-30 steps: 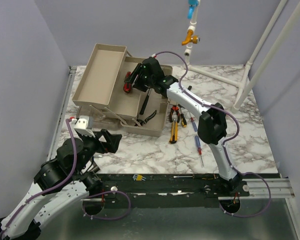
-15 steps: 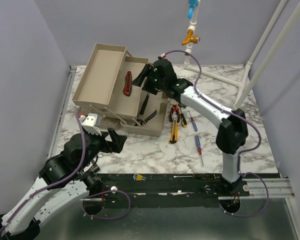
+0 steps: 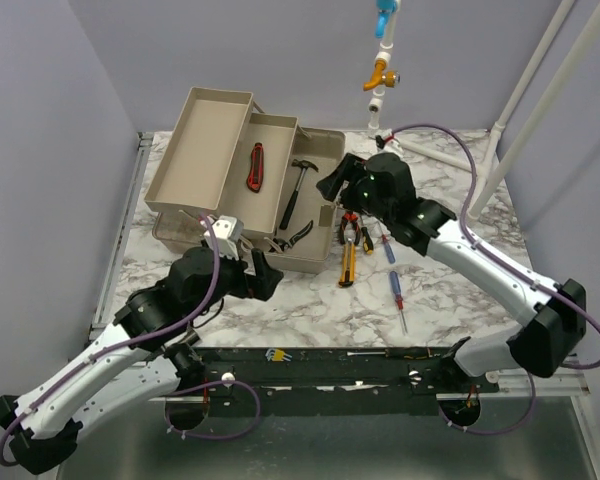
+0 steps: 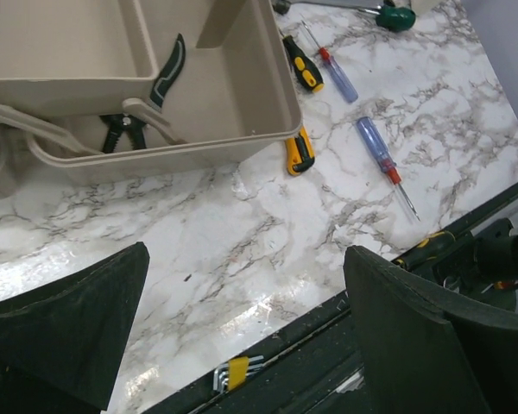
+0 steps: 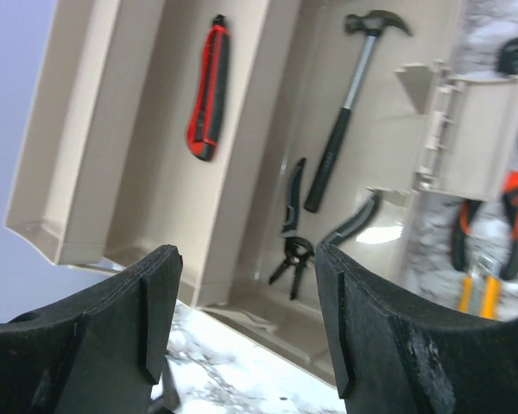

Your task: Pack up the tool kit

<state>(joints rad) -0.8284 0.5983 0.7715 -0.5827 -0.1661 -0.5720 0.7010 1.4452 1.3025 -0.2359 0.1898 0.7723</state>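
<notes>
The tool kit's beige toolbox (image 3: 202, 150) stands open at the back left with its trays spread. A red knife (image 3: 254, 166) lies in the middle tray. A hammer (image 3: 296, 190) and black pliers (image 3: 298, 235) lie in the bottom; all three also show in the right wrist view: knife (image 5: 207, 86), hammer (image 5: 350, 103), pliers (image 5: 293, 233). My right gripper (image 3: 332, 185) is open and empty, above the box's right edge. My left gripper (image 3: 265, 275) is open and empty, over the marble in front of the box (image 4: 242, 147).
On the marble right of the box lie orange-handled pliers (image 3: 350, 228), a yellow-black tool (image 3: 347, 265) and two blue screwdrivers (image 3: 398, 290). A hex key set (image 3: 273, 354) lies on the black rail at the near edge. White pipes stand at the back right.
My right gripper let go of the red knife in the middle tray and drew back to the right. My left arm reached forward and right toward the box's front.
</notes>
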